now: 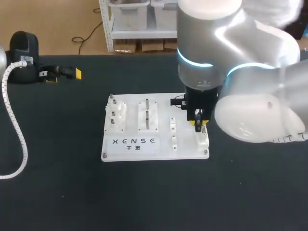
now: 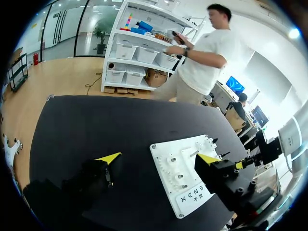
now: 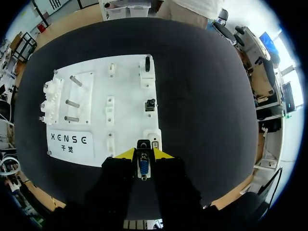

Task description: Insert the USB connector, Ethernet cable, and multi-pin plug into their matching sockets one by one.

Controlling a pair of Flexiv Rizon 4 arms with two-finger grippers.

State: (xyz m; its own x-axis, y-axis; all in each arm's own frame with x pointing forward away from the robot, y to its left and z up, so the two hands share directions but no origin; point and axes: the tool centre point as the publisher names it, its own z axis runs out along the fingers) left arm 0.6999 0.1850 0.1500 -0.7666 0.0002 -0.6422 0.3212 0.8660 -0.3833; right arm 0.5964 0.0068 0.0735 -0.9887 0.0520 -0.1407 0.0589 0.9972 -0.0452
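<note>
The right gripper (image 3: 144,155) is clamping the plug (image 3: 143,168) at the white board's (image 3: 96,120) corner, whether touching its socket I cannot tell, while the left gripper (image 2: 159,158) is hanging wide open, well apart.

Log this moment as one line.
right hand: shut on blue-faced multi-pin plug, over corner of white socket board | left hand: open, empty
</note>
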